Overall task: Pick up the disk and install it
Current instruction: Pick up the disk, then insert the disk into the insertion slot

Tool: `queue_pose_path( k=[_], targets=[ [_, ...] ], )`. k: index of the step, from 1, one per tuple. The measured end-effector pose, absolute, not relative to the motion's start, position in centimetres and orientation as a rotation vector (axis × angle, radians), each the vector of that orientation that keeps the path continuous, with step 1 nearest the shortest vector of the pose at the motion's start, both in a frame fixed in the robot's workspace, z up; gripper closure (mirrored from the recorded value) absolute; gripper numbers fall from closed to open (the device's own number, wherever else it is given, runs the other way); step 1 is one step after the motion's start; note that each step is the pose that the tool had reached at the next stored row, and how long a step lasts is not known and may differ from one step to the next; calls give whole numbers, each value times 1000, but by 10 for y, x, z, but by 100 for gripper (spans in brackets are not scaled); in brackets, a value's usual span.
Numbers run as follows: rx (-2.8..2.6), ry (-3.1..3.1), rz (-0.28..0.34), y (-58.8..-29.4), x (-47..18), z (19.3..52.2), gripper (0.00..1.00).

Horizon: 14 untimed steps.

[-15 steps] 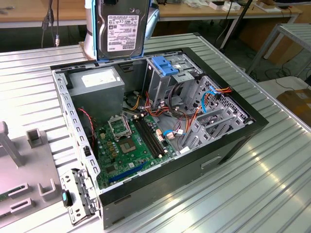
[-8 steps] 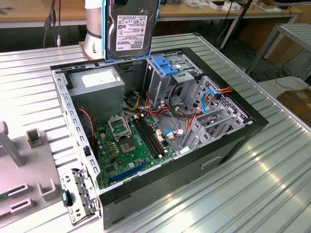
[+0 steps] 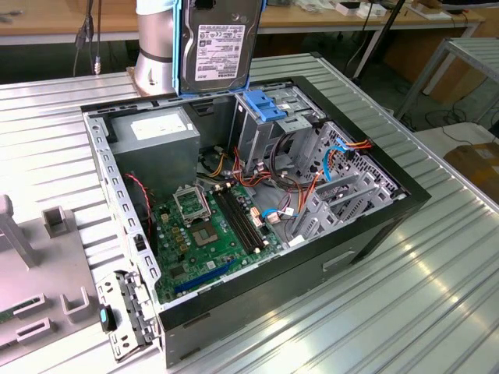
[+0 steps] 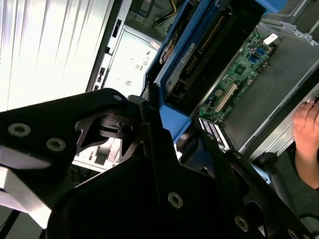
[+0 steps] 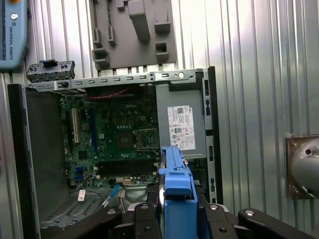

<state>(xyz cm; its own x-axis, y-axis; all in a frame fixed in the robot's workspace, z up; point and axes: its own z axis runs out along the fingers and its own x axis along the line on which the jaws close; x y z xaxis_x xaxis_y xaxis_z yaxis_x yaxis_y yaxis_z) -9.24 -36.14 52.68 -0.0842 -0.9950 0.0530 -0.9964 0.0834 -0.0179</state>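
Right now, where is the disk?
In the exterior view, the disk is held upright above the open computer case, close to the drive cage's blue bracket.

A ribbed metal table carries everything. An open computer case lies on its side in the middle of it. At the exterior view's left of the case lies a grey plate with small holders. Beyond the case stands the arm base
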Motion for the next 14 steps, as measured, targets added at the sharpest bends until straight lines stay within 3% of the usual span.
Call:
queue_pose_path(
  k=[14],
  targets=[
    [2107, -2293, 76, -364, -92, 527, 63]
  ],
)
